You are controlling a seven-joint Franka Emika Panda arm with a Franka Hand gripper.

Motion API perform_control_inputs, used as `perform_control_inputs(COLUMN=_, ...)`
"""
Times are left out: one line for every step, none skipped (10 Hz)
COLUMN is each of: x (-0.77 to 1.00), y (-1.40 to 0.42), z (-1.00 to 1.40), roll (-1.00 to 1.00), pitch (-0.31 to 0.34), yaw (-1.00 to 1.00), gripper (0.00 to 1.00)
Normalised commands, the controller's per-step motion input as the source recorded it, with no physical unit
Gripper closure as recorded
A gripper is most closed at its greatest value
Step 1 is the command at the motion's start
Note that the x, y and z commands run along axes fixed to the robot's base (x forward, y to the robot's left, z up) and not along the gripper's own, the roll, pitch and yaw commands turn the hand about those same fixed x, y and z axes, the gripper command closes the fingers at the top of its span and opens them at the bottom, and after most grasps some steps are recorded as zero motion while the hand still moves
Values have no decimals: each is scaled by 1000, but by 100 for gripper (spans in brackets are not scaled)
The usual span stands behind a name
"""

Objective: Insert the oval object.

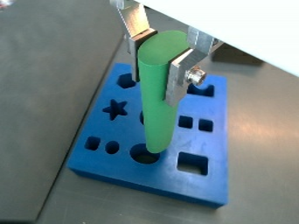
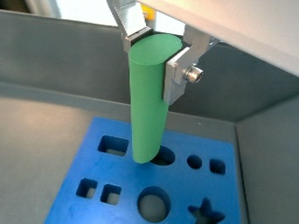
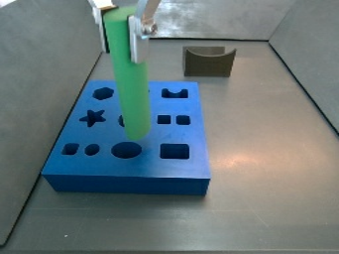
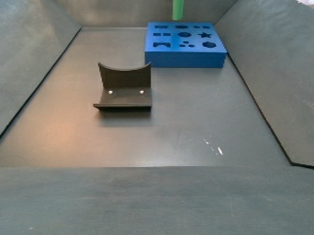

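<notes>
The oval object, a long bright green peg (image 1: 156, 96), hangs upright in my gripper (image 1: 162, 61), whose silver fingers (image 1: 179, 77) are shut on its upper end. It shows in both wrist views (image 2: 146, 105) and both side views (image 3: 129, 74) (image 4: 179, 8). Its lower end is just above a rounded hole near the middle of one edge of the blue block (image 1: 176, 179) with shaped holes (image 2: 117, 201) (image 3: 133, 171) (image 4: 185, 53). The tip is not inside the hole. The gripper (image 2: 156, 57) is above the block (image 3: 126, 18).
A small dark grey U-shaped piece (image 3: 208, 62) stands on the floor beyond the block; in a side view (image 4: 123, 89) it is mid-floor. Grey walls (image 4: 37, 83) enclose the floor, and the block sits near a corner.
</notes>
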Motion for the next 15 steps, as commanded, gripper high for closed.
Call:
perform_control_inputs(x=0, y=-31, z=-149, roll=-87, pitch=0, yaw=-997, gripper=100)
perform_control_inputs(x=0, y=-20, z=-203, roll=-69, pitch=0, yaw=-1000, gripper=100)
perform_control_inputs(x=0, y=-11, z=-229, roll=-54, pitch=0, yaw=-1000, gripper=100)
perform_control_inputs(x=0, y=-14, z=-177, roll=-14, pitch=3, yaw=-1000, gripper=100)
perform_control_inputs(x=0, y=-20, z=-97, roll=0, pitch=0, yaw=-1000, gripper=100)
perform_control_inputs(x=0, y=-11, z=-46, roll=0, pitch=0, yaw=-1000, gripper=100)
perform_control_inputs(x=0, y=-20, z=0, roll=0, pitch=0, yaw=-1000, gripper=100)
perform_control_inputs(x=0, y=-34, z=0, roll=0, pitch=0, yaw=-1000, gripper=100)
perform_control_inputs(x=0, y=-43, z=0, roll=4, pitch=0, yaw=-1000, gripper=100)
perform_control_inputs(x=0, y=-54, z=0, roll=43, pitch=0, yaw=-1000, gripper=100)
perform_control_inputs(x=-63, y=-40, z=-17, roll=130, pitch=34, yaw=-980, gripper=100)
perform_control_inputs(x=-109, y=-31, z=-63, roll=164, pitch=69, yaw=-960, gripper=100)
perform_control_inputs(x=-120, y=-40, z=-69, roll=171, pitch=86, yaw=-943, gripper=100)
perform_control_inputs(x=-106, y=-214, z=-74, roll=163, pitch=146, yaw=-811, gripper=100)
perform_control_inputs(x=0, y=-103, z=-97, roll=27, pitch=123, yaw=-440, gripper=100)
